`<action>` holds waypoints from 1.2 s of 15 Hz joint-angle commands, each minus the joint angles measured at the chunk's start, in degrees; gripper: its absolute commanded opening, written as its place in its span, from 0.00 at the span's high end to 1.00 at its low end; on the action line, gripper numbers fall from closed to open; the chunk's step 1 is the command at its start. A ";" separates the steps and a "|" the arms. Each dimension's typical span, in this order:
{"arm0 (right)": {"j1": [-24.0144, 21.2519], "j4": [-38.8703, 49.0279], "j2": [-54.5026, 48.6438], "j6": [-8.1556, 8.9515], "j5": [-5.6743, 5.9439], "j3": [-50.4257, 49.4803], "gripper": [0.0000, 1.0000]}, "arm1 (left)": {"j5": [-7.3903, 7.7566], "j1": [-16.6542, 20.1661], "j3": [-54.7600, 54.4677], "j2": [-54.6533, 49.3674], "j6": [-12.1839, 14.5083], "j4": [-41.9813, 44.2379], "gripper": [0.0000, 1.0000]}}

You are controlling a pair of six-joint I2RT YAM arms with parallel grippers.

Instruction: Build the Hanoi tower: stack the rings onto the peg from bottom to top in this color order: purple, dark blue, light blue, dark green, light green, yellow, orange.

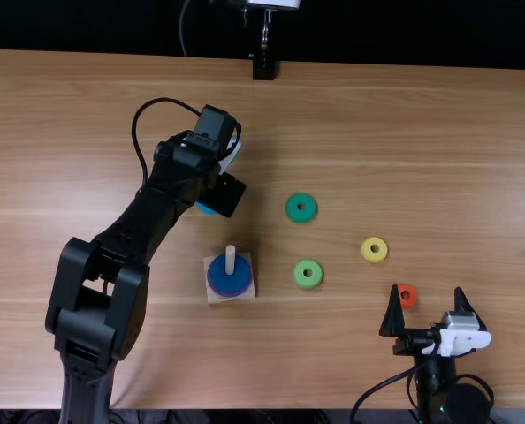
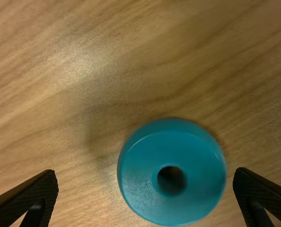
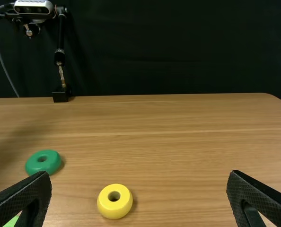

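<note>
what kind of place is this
Likely a robotics lab or test bench: a black robot arm reaches over a wooden table, a camera on a stand stands at the table's far side, and a dark backdrop hangs behind it.

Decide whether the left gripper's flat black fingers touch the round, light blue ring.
Apart: in the left wrist view, light brown wooden table shows between the ring and both open fingers.

left pincer point(image 1: 224, 193) spread, right pincer point(image 1: 427, 292) parted
</note>
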 commanded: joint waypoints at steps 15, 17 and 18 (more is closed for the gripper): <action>-0.39 0.18 -0.08 0.22 0.13 -0.49 0.00 | 0.83 -1.73 -0.33 2.38 0.91 0.03 1.00; -0.39 0.18 -0.08 0.22 0.13 -0.49 0.00 | 0.73 -1.82 -0.24 2.38 0.91 0.03 1.00; -0.39 0.18 -0.08 0.22 0.13 -0.49 0.00 | 0.73 -1.99 -0.07 2.38 0.80 -0.81 1.00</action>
